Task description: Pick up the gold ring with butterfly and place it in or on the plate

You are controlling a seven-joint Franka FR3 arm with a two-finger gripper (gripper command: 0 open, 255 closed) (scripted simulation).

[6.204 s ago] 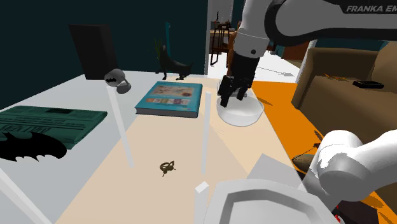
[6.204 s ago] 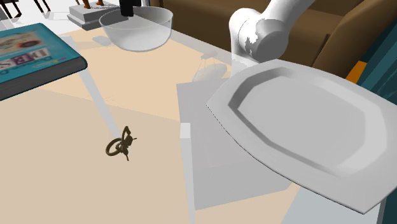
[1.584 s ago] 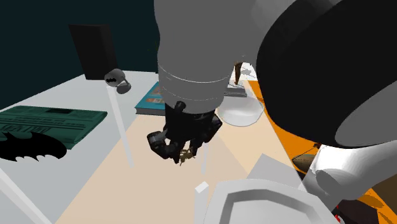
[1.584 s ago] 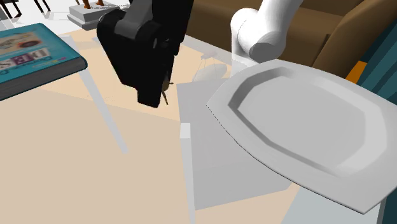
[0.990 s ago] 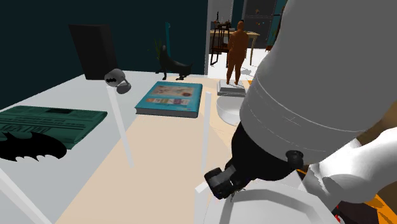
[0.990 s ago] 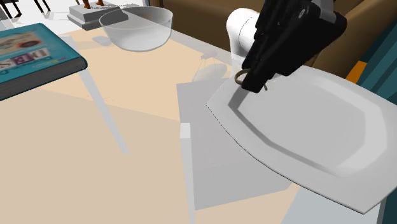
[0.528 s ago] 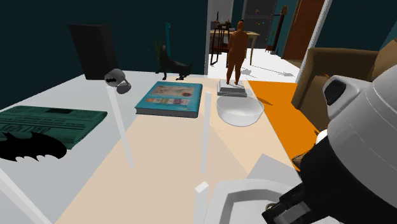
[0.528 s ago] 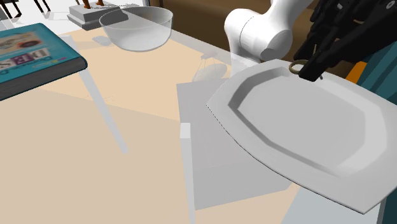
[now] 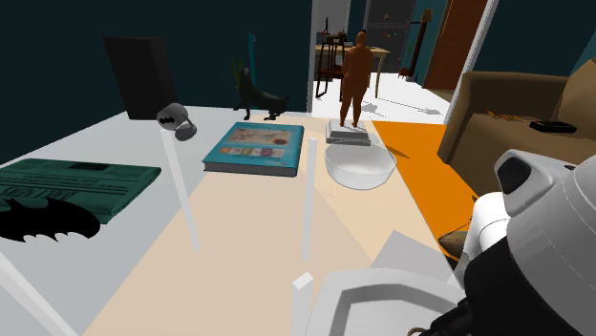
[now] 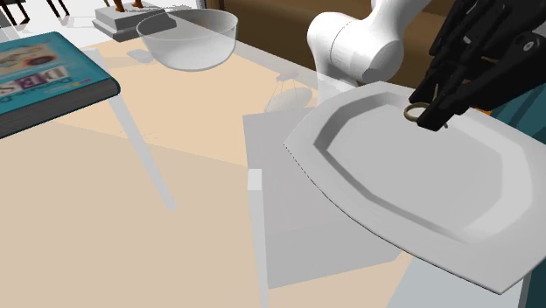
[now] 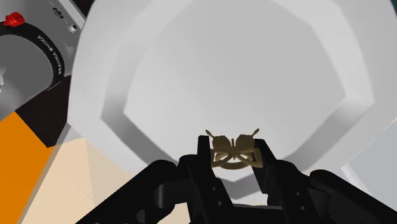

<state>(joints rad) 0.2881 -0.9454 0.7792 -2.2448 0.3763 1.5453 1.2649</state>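
Note:
My black gripper is shut on the gold ring with a butterfly, which sits clasped between the two fingertips. It hangs above the hollow of the white eight-sided plate. In the second exterior view the gripper holds the ring just over the far part of the plate, near its rim. The plate's near corner shows at the bottom of the shoulder view, with the arm's white and dark body beside it.
A clear bowl, a teal book and an orange figurine stand further back on the table. A green newspaper lies at the shoulder view's left. A brown sofa stands beyond the orange floor.
The gripper has carried the ring from the plate's edge across to above the plate's far part, and dropped slightly lower. It stays shut on the ring.

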